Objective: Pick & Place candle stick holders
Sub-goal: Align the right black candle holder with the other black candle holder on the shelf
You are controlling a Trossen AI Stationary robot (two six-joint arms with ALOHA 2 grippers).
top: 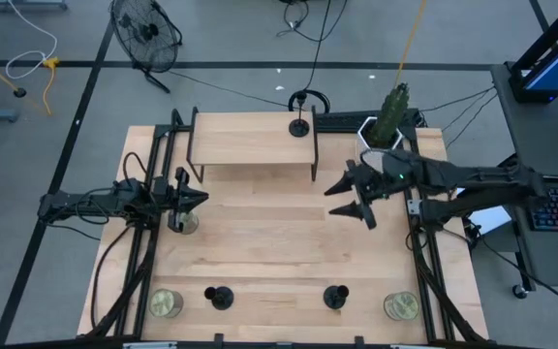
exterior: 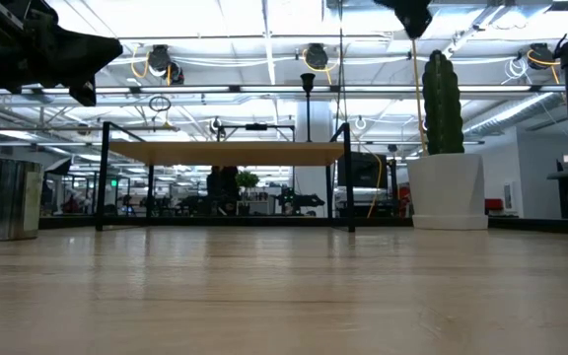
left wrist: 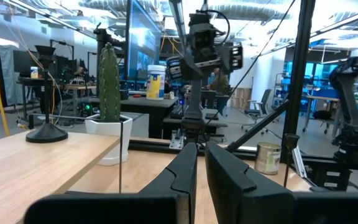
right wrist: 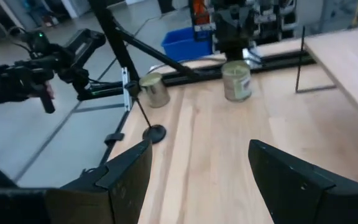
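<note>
wooden tabletop (top: 279,247) fills my overhead feed, with a small raised wooden shelf (top: 253,139) at its far edge as my landmark. one candle stick holder (top: 300,125) stands on the shelf's right end, and a potted cactus (top: 388,118) sits just right of the shelf. two more candle stick holders stand along the near edge, well apart from the shelf: one (top: 220,297) left of centre, one (top: 335,297) right of centre, each flanked outward by a metal can. my left gripper (top: 200,199) hovers off the shelf's left front corner, above a third metal can (top: 184,222), fingers nearly together and holding nothing. my right gripper (top: 354,195) hangs off the shelf's right front corner, jaws spread wide and empty.
</note>
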